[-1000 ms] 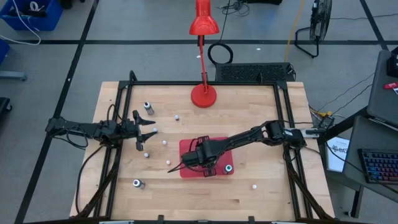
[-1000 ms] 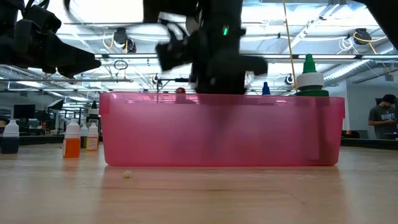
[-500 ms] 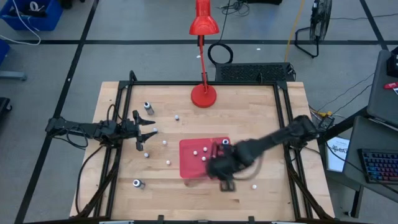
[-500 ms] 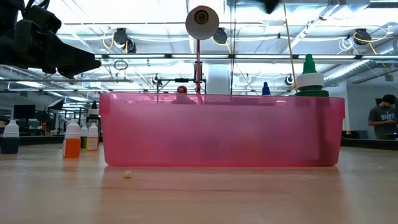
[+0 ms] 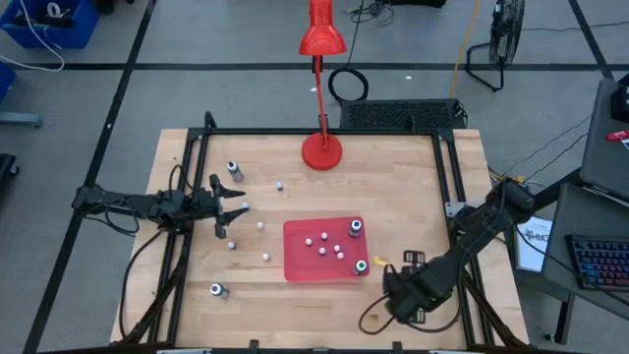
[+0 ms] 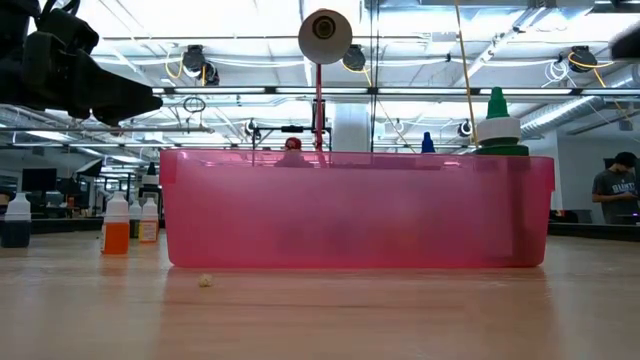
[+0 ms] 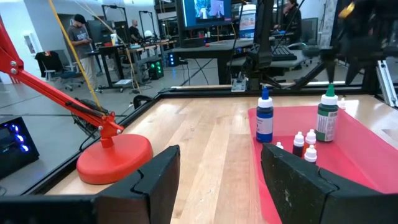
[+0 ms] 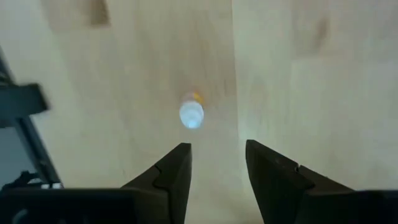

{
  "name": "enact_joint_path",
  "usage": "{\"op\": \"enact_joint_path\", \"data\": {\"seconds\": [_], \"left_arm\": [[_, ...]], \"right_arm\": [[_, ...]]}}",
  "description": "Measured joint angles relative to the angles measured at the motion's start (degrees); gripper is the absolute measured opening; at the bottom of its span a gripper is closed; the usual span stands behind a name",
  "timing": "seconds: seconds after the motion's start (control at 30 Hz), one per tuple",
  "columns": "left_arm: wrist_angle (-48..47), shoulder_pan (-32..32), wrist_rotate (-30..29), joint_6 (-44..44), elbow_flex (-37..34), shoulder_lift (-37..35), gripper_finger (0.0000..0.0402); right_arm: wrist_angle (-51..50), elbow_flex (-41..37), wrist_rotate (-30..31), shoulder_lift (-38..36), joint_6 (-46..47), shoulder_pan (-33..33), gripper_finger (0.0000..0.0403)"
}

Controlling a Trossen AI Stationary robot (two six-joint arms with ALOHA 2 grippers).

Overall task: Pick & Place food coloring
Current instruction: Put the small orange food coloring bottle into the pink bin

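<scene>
Swinging off the red tray [image 5: 295, 265], the right arm has travelled from above its middle a second ago to the surface's 5 o'clock corner, and the bottle there no longer shows from overhead, hidden beneath the arm. Its jaws [image 8: 216, 163] stand open and empty, pointing straight down, with a tiny white bottle [image 8: 191, 115] with an orange label upright on the wood just ahead of the tips, not yet between them.

Moving outward, the tray at the centre already carries five tiny white bottles [image 5: 322, 249] and two larger vials, one dark-capped [image 5: 354, 227] and one teal-capped [image 5: 361, 265], so roughly half the set looks placed.

Left on the bare wood: several white bottles [image 5: 260, 224] toward 9 o'clock, a grey vial [image 5: 234, 169] at 10 o'clock and another [image 5: 218, 290] at 7 o'clock.

The left jaws [image 5: 229, 209] wait parted and empty at 9 o'clock, among those bottles.
</scene>
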Motion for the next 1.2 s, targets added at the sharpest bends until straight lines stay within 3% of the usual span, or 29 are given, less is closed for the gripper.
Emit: {"op": "enact_joint_path", "data": {"seconds": [0.27, 0.63, 0.9, 1.1, 1.2], "left_arm": [[0.0, -0.02, 0.0, 0.0, -0.01, 0.0, 0.0225], [0.01, 0.0, 0.0, 0.0, -0.01, 0.01, 0.0225], [0.01, -0.01, 0.0, 0.0, 0.0, -0.01, 0.0225], [-0.01, -0.01, 0.0, 0.0, 0.0, 0.01, 0.0225], [0.01, 0.0, 0.0, 0.0, 0.0, 0.01, 0.0225]], "right_arm": [[18.43, -14.41, -6.6, -4.25, 5.33, -0.63, 0.0144], [39.25, -25.37, -6.81, -4.75, 6.88, -0.72, 0.0139], [41.48, -27.95, -5.43, -4.94, 4.96, -0.99, 0.013], [42.45, -28.14, -4.98, -4.89, 0.74, -2.03, 0.0052], [44.66, -28.17, -4.54, -4.82, -3.03, -2.75, 0.0048]]}}
